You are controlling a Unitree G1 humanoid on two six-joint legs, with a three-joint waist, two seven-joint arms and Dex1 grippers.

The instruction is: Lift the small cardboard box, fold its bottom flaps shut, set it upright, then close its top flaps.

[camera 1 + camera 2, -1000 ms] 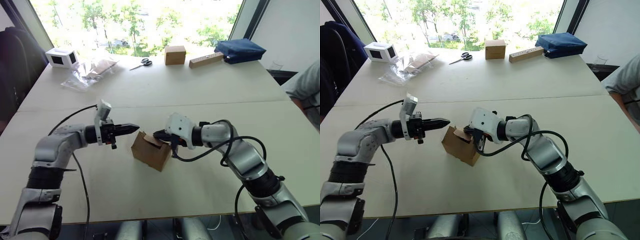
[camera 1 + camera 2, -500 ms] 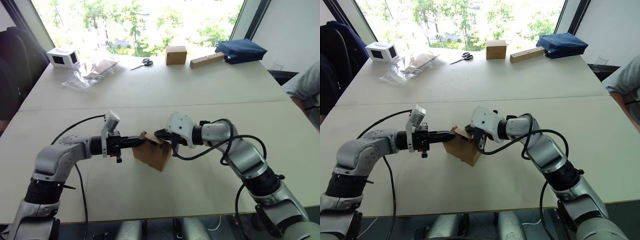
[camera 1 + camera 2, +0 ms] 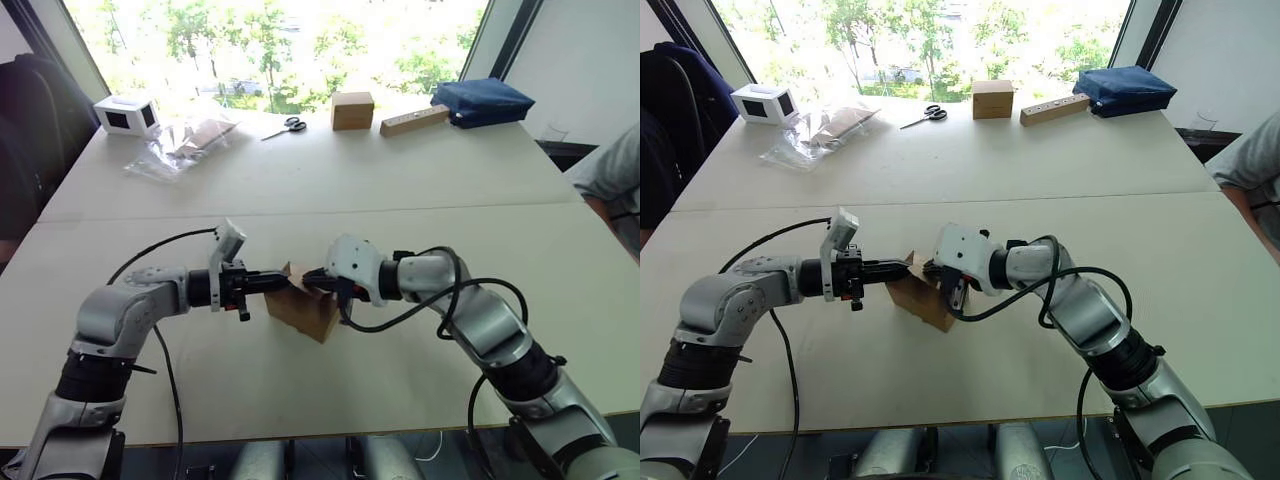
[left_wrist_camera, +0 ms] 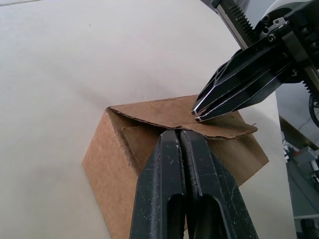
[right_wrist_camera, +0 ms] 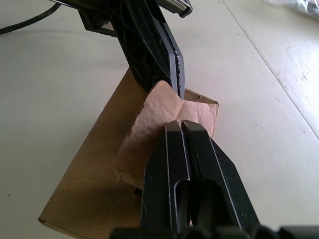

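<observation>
Your small cardboard box [image 3: 303,310] sits tilted on the bench [image 3: 400,200], mid-width toward the near edge. Left tool [image 3: 283,283] and right tool [image 3: 312,279], fingers together, both press its upper flap.

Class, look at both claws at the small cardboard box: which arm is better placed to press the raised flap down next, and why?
Probably the right. The right claw, closed, already rests on top of the raised flap of the small cardboard box, while the closed left claw pokes in from the side beneath that flap.
</observation>
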